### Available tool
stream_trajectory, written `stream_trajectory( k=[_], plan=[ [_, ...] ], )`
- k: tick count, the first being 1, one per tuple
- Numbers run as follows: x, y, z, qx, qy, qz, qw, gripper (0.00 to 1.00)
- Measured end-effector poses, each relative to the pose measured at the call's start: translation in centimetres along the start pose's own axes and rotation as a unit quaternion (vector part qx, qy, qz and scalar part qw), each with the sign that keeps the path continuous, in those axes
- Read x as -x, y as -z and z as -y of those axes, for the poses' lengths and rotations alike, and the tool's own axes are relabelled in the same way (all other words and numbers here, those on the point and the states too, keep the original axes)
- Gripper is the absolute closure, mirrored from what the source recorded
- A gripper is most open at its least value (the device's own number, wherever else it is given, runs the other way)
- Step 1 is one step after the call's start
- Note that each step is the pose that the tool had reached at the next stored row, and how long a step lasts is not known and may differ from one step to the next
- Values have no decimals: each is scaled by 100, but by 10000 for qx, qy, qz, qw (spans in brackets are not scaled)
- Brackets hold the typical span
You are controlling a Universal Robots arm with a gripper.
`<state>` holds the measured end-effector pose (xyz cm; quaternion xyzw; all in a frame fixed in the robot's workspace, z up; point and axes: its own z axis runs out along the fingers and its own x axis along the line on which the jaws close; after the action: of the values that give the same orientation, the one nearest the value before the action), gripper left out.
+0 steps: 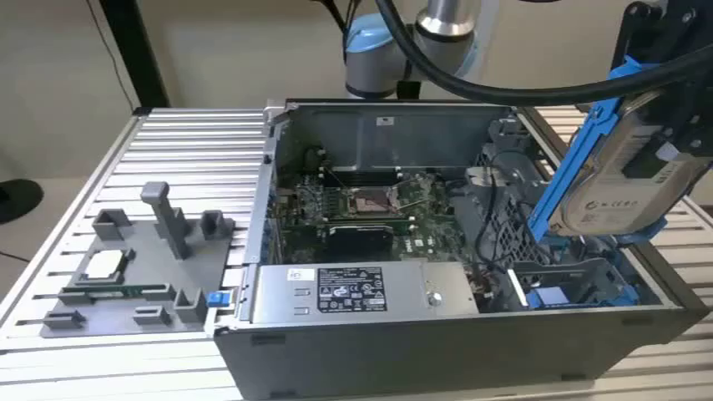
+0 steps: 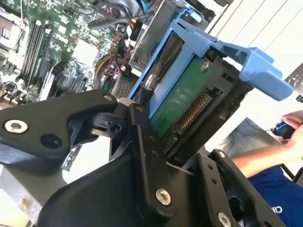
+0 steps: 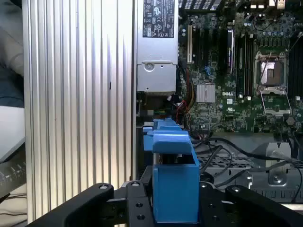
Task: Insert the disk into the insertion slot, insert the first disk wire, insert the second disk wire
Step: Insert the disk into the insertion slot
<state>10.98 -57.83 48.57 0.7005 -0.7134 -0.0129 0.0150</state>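
Black gripper (image 3: 175, 210) links are sitting closest to the lens in both wrist views. You are seeing them clamping the disk (image 3: 173, 177) by its blue carrier frame, 1 finger on each side, closed tight on it.

Hidden or cut off:
- In the second wrist view the links are covering the spot where the fingertips meet the disk (image 2: 182, 101); its green circuit-board face and connector edge are showing.
- In the exterior view the gripper (image 1: 669, 109) is running off the exterior view's right edge.
- A person's hand (image 2: 294, 126) and blue sleeve (image 2: 265, 189) are being cut by the edge of the second wrist view.

Position: the disk (image 1: 619, 180) is hanging tilted, nearly on edge, above the insertion slot (image 1: 573, 276) and apart from it. Its lower end is staying clear of the slot's blue parts.

Containers:
- The open computer case (image 1: 446, 355) is holding the motherboard (image 1: 368, 209), the grey power-supply box (image 1: 356, 292) along its near wall, loose black cables (image 1: 485, 217) and the slot at the exterior view's right.
- A grey fixture tray (image 1: 134, 288) is lying on the slatted table (image 1: 189, 142) at the exterior view's left, carrying a processor chip and a green memory stick.
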Motion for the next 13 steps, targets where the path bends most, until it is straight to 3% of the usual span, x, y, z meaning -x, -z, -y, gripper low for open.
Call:
stream_trajectory(
  k=[13],
  plan=[
    [-10,-13,3,0,0,1,10000,100]
  ],
)
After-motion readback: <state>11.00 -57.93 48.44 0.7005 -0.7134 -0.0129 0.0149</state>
